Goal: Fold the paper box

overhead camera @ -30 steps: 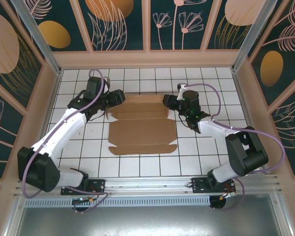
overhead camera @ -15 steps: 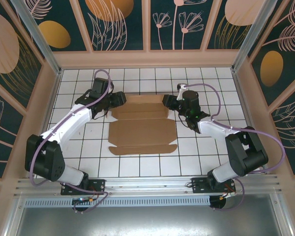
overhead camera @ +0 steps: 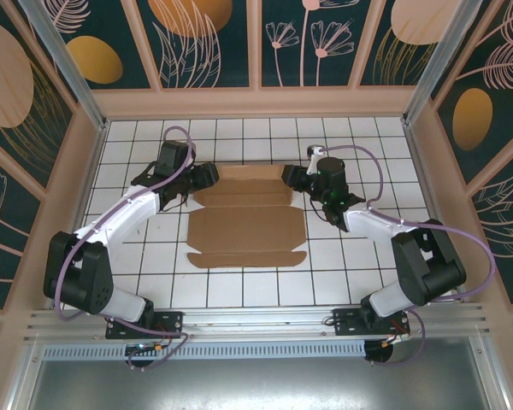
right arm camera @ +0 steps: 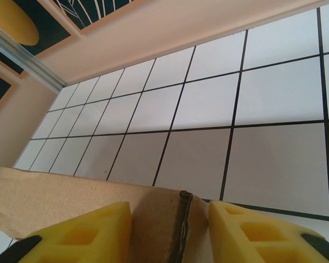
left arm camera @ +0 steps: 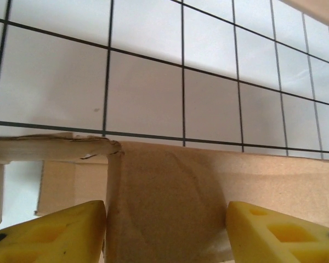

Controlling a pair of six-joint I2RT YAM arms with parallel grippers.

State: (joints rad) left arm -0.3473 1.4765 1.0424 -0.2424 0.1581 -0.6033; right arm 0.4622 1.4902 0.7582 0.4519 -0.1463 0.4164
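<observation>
Jaws of the right gripper (overhead camera: 289, 178) sit closed on the paper box (overhead camera: 248, 226) at its far right corner; the right wrist view has a creased cardboard edge filling the gap between the two yellow pads (right arm camera: 88, 230). Jaws of the left gripper (overhead camera: 203, 178) stand apart at the far left corner. There a brown panel faces the wrist camera between the yellow fingers (left arm camera: 66, 233), one of which rests against the panel's side edge. The box lies spread open at the middle of the white tiled table (overhead camera: 239, 137), with its long sides running left to right and a narrow flap along its near edge. The edge of its far panel is lifted well above the table. Both arms reach in from the near rail and meet the cardboard from opposite ends. Pale wooden walls with dark floral panels (overhead camera: 205, 43) surround the table.
</observation>
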